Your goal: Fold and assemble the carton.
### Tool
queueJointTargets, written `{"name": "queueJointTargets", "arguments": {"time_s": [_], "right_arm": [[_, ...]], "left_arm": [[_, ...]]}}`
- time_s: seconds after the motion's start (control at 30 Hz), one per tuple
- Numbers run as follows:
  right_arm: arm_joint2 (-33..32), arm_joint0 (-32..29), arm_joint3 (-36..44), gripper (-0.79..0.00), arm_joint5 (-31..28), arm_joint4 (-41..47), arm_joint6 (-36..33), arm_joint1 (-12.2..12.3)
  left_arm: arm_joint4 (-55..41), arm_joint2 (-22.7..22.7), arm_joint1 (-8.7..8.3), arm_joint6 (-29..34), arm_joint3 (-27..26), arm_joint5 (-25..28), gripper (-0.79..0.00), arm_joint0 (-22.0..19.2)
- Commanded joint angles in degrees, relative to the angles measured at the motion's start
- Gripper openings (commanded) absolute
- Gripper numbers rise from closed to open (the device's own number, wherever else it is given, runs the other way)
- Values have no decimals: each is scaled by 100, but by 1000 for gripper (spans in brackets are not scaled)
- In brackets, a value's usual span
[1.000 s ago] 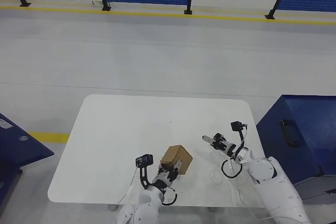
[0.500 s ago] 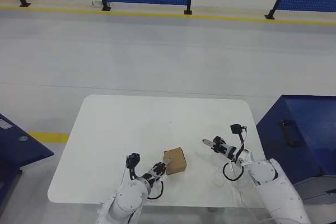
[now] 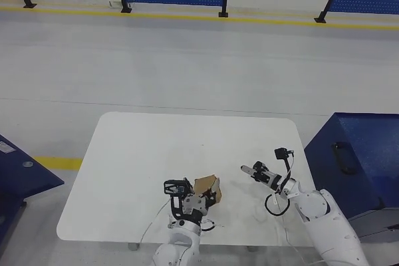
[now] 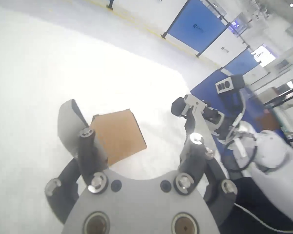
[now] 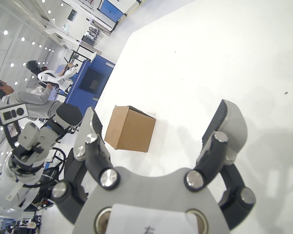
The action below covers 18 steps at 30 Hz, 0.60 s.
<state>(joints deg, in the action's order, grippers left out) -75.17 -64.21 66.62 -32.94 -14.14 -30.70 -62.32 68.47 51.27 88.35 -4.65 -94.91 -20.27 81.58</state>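
Carton (image 5: 130,129), one, on one table (image 3: 153,153); left pincer (image 4: 128,104) and right pincer (image 5: 158,108), two, spread wide, empty.

Top view: camera high above the table (image 3: 153,153), looking down from its 6 o'clock edge, far off. Left wrist view: close behind the left pincer (image 4: 129,113), facing about 1 o'clock. Right wrist view: close behind the right pincer (image 5: 158,113), facing 9 o'clock. All share the carton (image 3: 208,187).

White round-cornered table (image 3: 153,149); brown carton (image 3: 209,188) on it near front edge.
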Motion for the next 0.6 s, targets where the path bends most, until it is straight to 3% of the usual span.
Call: {"name": "queueJointTargets", "arguments": {"time_s": [0.0, 0.2, 0.33, 0.57], "right_arm": [[0, 0, 0, 0, 0, 0, 0, 0], [0, 0, 0, 0, 0, 0, 0, 0], [0, 0, 0, 0, 0, 0, 0, 0], [0, 0, 0, 0, 0, 0, 0, 0]], "left_arm": [[66, -49, 17, -168, 137, -82, -785, -21], [78, -44, 15, -169, 148, -75, -785, -17], [1029, -197, 31, -245, 624, -467, -785, -221], [955, -515, 194, 195, 1177, -480, -785, -672]]}}
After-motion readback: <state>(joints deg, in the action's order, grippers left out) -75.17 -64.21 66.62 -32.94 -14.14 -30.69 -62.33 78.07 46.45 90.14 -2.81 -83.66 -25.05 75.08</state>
